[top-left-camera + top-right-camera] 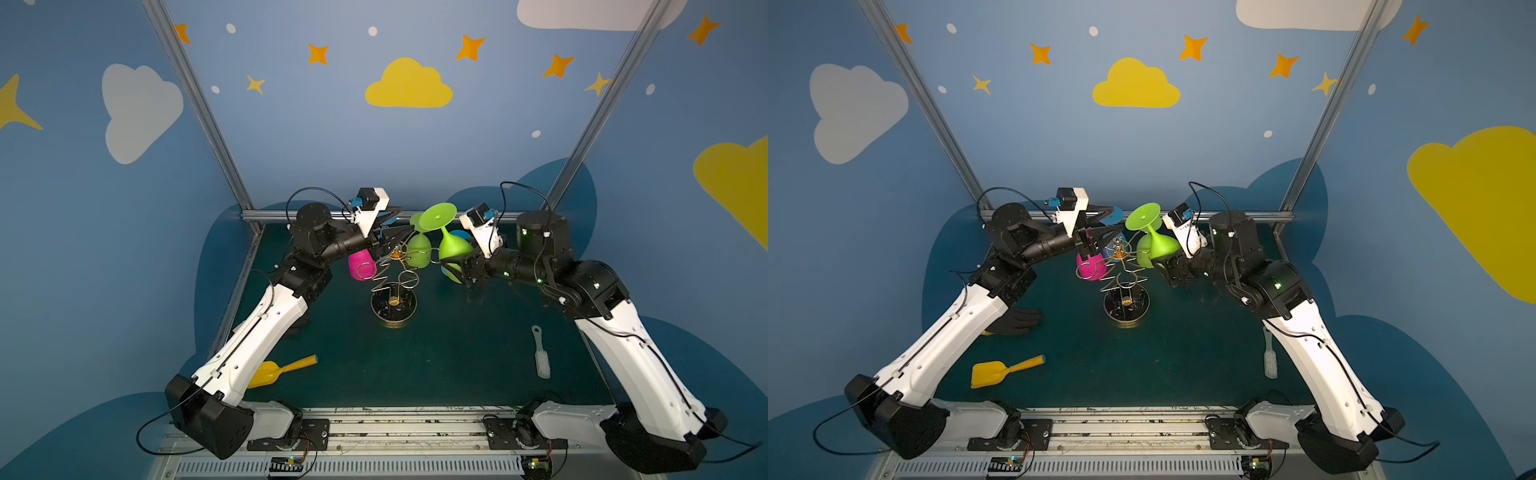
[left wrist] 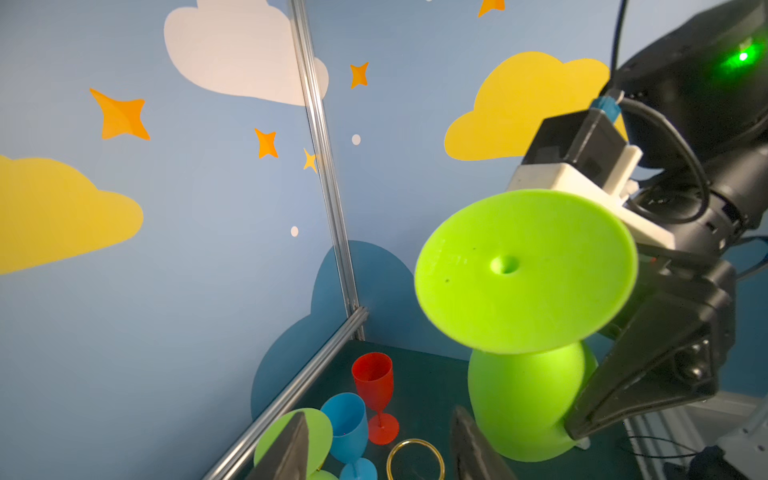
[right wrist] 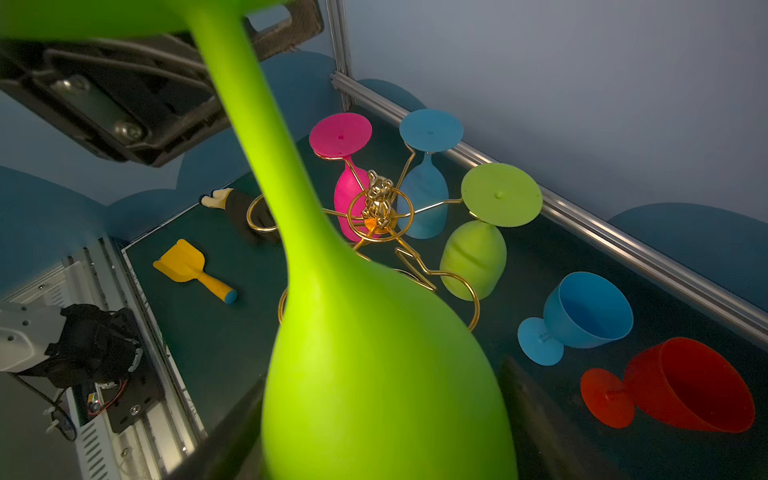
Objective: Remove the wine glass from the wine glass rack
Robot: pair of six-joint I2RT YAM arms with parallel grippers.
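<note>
Gripping inverted green wine glass (image 1: 453, 248) by bowl, R hand (image 1: 454, 268) sits near rack (image 1: 394, 305); L hand (image 1: 405, 219) half-open, empty.

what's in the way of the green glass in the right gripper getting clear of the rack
Nothing visible blocks it. The right gripper holds the green glass by its bowl, already outside the wire loops of the wine glass rack. The left gripper hovers open near its foot, and a loose blue glass sits on the table beyond it.
</note>
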